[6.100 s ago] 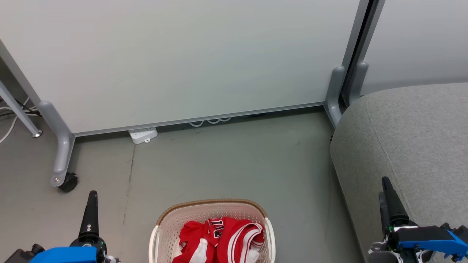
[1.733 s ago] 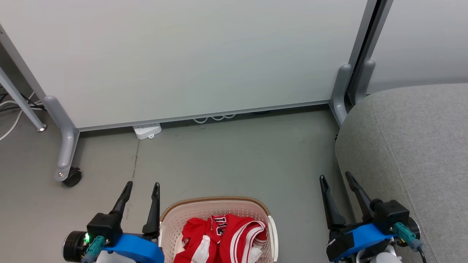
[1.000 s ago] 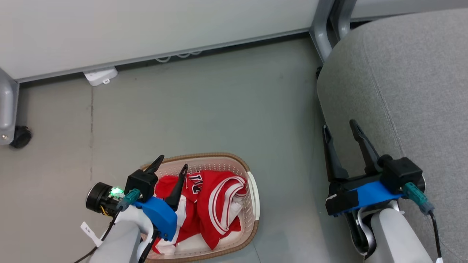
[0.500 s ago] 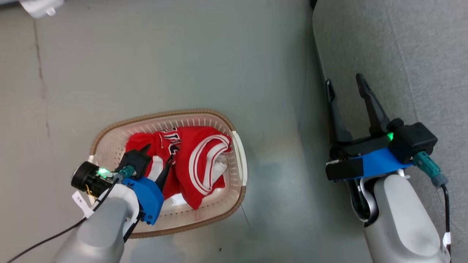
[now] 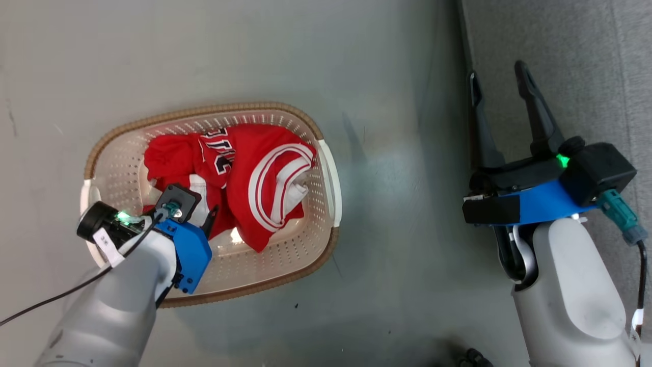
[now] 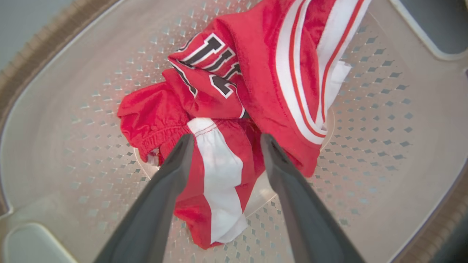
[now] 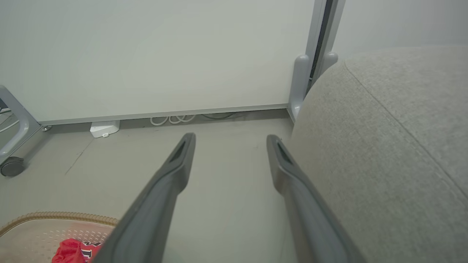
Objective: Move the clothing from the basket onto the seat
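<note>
The basket (image 5: 204, 109), cream with a brown rim, stands on the floor with the clothing in it. A red garment with white stripes and dark lettering (image 5: 260, 168) (image 6: 263, 73) lies over a plainer red one with a white band (image 6: 219, 171). My left gripper (image 6: 225, 137) (image 5: 198, 214) points down into the basket, open, its fingertips on either side of that white band; nothing is gripped. To the right, my right gripper (image 5: 497, 71) (image 7: 229, 137) hangs open and empty beside the edge of the grey seat (image 5: 586, 76) (image 7: 384, 128).
Grey floor (image 5: 387, 204) lies between basket and seat. In the right wrist view a pale partition panel (image 7: 164, 54) stands at the back, with a white power strip (image 7: 105, 128), coiled cables (image 7: 172, 119) and a caster (image 7: 11, 167) at its foot.
The head camera has tilted down, so the basket sits higher in view. My left gripper has dropped deeper into the basket over the clothing. The right gripper stays open beside the seat.
</note>
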You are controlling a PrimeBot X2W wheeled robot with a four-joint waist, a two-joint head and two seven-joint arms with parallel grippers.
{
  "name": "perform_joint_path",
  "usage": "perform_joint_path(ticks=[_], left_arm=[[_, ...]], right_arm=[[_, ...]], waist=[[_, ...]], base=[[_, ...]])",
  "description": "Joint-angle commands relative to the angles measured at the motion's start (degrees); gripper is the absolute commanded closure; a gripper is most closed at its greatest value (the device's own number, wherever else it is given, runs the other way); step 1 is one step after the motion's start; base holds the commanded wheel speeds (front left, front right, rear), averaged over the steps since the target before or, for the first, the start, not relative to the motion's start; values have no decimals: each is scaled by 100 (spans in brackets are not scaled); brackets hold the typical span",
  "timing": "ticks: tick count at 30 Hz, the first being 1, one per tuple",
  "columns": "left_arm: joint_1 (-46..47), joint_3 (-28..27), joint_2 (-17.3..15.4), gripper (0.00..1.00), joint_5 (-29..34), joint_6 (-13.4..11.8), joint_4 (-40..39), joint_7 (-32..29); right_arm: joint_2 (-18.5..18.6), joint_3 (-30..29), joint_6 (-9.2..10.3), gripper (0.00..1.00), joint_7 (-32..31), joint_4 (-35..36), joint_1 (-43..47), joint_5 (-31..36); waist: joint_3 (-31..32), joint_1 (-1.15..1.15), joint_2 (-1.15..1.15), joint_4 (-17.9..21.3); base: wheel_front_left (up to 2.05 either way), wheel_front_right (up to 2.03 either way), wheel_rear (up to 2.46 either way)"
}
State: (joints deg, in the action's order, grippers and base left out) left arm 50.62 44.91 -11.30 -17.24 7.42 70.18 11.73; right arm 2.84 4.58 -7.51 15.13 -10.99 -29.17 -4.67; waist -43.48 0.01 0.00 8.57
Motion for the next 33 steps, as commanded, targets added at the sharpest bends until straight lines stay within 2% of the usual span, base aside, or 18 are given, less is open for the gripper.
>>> perform_joint_path(ticks=[1, 15, 23, 24, 25, 33], left_arm=[[147, 58, -60, 0, -29, 7, 58, -74], [749, 315, -144, 0, -135, 0, 328, -644], [900, 386, 2, 0, -157, -163, 360, -900], [900, 418, 31, 71, -134, -174, 360, -908], [896, 431, 61, 100, -133, -199, 360, -893], [746, 506, 110, 100, -161, -268, 370, -834]], right_arm=[[8, -21, 4, 0, 5, 58, -133, 19], [7, -151, 4, 0, 5, 358, -366, 131], [8, -206, 4, 0, 4, 470, -390, 160], [8, -214, 4, 0, 4, 470, -388, 169], [7, -217, 4, 0, 4, 468, -387, 173], [8, -243, 4, 0, 4, 409, -381, 137]], waist=[[-215, -1, 0, 8], [-984, -1, 0, -10], [-1188, -1, 0, -32], [-1198, -1, 0, -40], [-1203, -1, 0, -44], [-1138, -1, 0, -55]], base=[[0, 0, 0], [0, 0, 0], [0, 0, 0], [0, 0, 0], [0, 0, 0], [0, 0, 0]])
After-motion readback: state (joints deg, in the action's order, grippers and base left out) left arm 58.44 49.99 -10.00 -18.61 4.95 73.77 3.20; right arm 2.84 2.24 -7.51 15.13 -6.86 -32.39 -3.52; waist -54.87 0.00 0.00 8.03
